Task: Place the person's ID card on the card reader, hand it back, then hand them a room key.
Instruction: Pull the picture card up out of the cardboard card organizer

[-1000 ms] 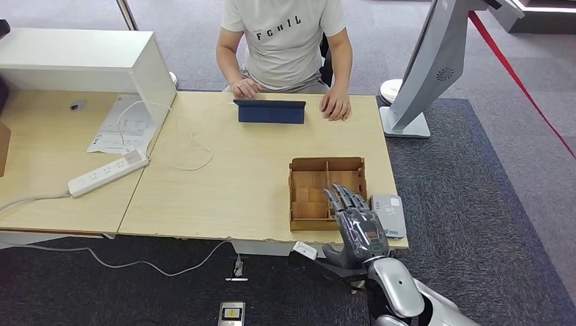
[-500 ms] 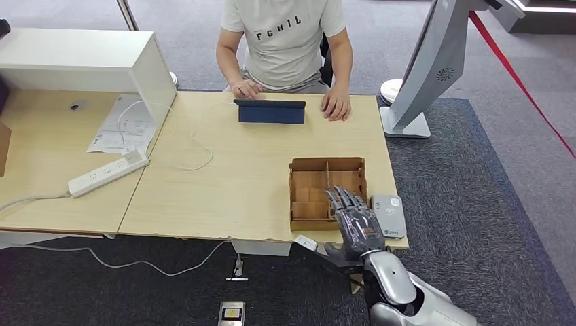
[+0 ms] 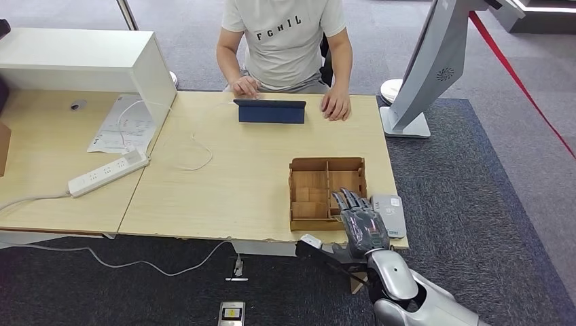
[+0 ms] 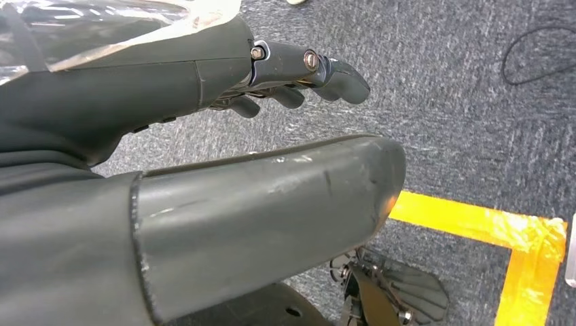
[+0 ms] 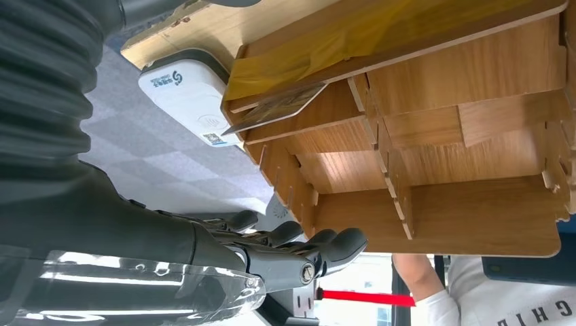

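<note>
Right robot hand (image 3: 365,227) spread, covering wooden organizer's (image 3: 319,183) near corner, beside card reader (image 3: 390,213)

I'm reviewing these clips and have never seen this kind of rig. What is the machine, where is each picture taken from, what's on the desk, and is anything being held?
It is a humanoid robot with two silver arms, each ending in a robot hand. The wide picture comes from a camera high on its body, looking down at a wooden desk. The other two come from cameras at its wrists and are turned sideways.

The right robot hand hovers, fingers apart and holding nothing, by a compartmented wooden box and a white card reader. The right wrist view shows a card lying in one compartment of that box. The left robot hand hangs over grey carpet, holding nothing.

Also on the desk: a dark tablet, a power strip and papers. A person sits opposite, hands on the desk.
</note>
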`<control>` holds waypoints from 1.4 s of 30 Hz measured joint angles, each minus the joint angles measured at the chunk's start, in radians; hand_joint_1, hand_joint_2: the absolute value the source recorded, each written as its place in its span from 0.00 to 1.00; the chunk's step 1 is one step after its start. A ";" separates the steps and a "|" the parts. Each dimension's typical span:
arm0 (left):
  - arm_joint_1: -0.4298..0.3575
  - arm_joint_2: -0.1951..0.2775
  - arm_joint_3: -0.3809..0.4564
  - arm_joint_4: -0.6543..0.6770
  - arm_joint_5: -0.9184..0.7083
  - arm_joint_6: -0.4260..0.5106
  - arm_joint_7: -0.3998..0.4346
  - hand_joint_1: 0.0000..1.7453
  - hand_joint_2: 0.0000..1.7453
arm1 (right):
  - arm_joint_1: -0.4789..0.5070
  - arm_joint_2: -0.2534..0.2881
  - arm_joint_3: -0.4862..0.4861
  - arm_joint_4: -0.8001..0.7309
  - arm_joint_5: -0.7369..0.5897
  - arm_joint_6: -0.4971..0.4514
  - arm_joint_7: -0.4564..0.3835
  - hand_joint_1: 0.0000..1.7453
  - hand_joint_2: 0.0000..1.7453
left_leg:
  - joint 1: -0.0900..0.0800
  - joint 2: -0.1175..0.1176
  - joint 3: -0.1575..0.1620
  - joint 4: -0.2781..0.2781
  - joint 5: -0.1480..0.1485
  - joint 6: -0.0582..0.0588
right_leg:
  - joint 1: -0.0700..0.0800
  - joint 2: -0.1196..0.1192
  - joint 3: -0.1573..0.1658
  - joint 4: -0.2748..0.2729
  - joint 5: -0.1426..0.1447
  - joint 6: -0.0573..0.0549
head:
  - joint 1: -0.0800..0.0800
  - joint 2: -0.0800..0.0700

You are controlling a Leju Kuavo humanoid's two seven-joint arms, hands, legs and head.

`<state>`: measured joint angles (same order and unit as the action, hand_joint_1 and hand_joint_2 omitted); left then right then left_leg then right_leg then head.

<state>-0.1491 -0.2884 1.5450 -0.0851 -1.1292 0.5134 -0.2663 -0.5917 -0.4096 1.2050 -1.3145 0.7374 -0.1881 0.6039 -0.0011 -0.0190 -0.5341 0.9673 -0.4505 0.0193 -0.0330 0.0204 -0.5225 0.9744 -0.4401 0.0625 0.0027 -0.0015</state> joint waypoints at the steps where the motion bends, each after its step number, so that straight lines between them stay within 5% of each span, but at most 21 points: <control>1: 0.000 0.000 0.000 0.000 0.002 0.002 0.000 0.00 0.00 | -0.002 -0.001 0.002 0.001 -0.002 0.002 0.000 0.00 1.00 | 0.000 0.000 0.000 0.000 0.000 0.000 | 0.000 0.000 0.000 0.000 0.000 0.000 | 0.000 0.000; 42: 0.003 0.014 0.000 0.000 0.003 -0.053 0.058 0.00 0.00 | -0.092 0.023 0.064 0.134 -0.073 -0.002 -0.038 0.00 1.00 | 0.000 0.000 0.000 0.000 0.000 0.000 | 0.000 0.000 0.000 0.000 0.000 0.000 | 0.000 0.000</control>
<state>-0.1462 -0.2745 1.5450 -0.0851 -1.1259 0.4606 -0.2085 -0.6839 -0.3864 1.2688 -1.1801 0.6645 -0.1898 0.5657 -0.0009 -0.0191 -0.5341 0.9673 -0.4505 0.0193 -0.0329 0.0204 -0.5223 0.9744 -0.4400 0.0625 0.0029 -0.0015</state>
